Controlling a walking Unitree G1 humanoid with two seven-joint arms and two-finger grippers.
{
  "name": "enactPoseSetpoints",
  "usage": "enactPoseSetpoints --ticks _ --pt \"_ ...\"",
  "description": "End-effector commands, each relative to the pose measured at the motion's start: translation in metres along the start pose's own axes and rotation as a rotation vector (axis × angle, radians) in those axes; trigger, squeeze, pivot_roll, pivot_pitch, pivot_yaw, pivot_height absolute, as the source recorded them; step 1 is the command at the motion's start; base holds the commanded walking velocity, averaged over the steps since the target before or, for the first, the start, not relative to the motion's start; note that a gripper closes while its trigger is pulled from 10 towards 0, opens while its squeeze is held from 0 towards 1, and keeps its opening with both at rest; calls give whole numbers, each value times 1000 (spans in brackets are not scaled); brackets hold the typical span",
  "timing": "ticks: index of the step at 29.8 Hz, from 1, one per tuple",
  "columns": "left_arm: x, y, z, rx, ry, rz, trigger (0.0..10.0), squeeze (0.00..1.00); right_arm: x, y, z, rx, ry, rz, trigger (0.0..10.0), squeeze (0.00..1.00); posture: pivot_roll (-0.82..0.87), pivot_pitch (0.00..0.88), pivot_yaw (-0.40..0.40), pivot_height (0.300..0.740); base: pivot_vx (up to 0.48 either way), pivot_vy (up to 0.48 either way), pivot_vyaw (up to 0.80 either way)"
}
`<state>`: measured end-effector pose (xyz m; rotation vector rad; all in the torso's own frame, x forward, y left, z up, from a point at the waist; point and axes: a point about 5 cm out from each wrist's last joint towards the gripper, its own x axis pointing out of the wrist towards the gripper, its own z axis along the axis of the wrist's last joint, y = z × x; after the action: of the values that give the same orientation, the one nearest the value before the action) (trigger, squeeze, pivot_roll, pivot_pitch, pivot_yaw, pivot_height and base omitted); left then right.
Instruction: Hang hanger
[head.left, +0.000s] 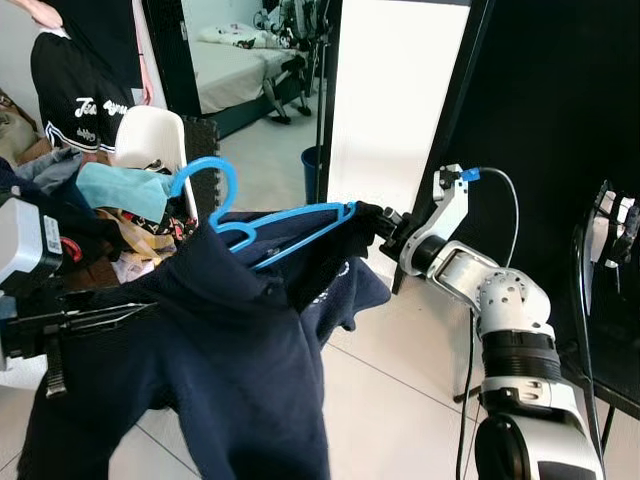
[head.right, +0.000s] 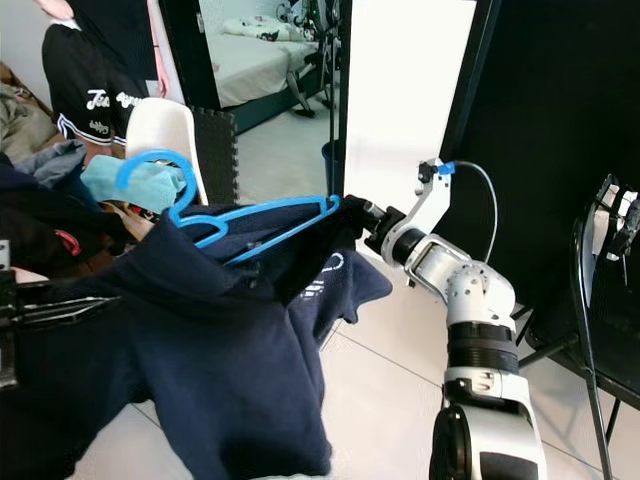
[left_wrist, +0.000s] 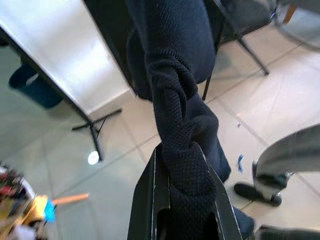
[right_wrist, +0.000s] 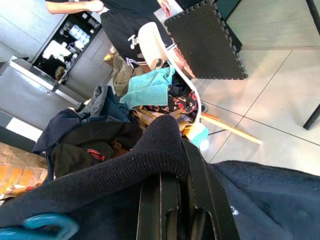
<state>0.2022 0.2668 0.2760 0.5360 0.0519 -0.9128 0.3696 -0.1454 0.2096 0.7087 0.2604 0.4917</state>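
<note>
Both pincers, left (left_wrist: 182, 220) & right (head.left: 383, 228), clamp navy sweater (head.left: 230, 370) w/ blue hanger (head.left: 262, 225); print unreadable.

I count one blue hanger (head.left: 262, 225) and one navy sweatshirt (head.left: 230, 370) draped on it. I have two tools on that cloth: my left tool (left_wrist: 182, 220) and my right tool (head.left: 378, 226). Behind them I see one white chair (head.left: 150, 138) with one teal cloth (head.left: 122, 187) on the heap of clothes there. One person in black shorts (head.left: 75, 70) stands beyond. One black foam mat (right_wrist: 207, 42) lies on the floor.
</note>
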Motion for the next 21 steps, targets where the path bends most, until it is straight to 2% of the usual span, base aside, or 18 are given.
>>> enactPoseSetpoints --ticks 1,10,15,17,19,20,21 --pt "-7 4 5 46 28 22 196 0 -3 -3 9 -15 -19 -26 0 0 -8 14 -40 740 0 0 0" --pt "-6 2 3 49 51 3 196 0 -3 -2 10 -19 -26 -26 0 0 -8 15 -39 740 0 0 0" --pt "2 1 -10 68 126 9 118 0 -3 17 16 -70 -39 49 0 0 -14 15 -31 740 0 0 0" --pt "5 6 -17 76 154 63 745 0 -4 31 19 -110 -28 115 0 0 -14 15 -31 740 0 0 0" --pt "5 6 -17 76 154 63 745 0 -4 31 19 -110 -28 115 0 0 -14 15 -31 740 0 0 0" --pt "7 9 -19 80 162 87 1451 0 -4 36 18 -124 -19 141 0 0 -17 13 -31 740 0 0 0" --pt "7 9 -19 80 162 87 1451 0 -4 36 18 -124 -19 141 0 0 -17 13 -31 740 0 0 0"
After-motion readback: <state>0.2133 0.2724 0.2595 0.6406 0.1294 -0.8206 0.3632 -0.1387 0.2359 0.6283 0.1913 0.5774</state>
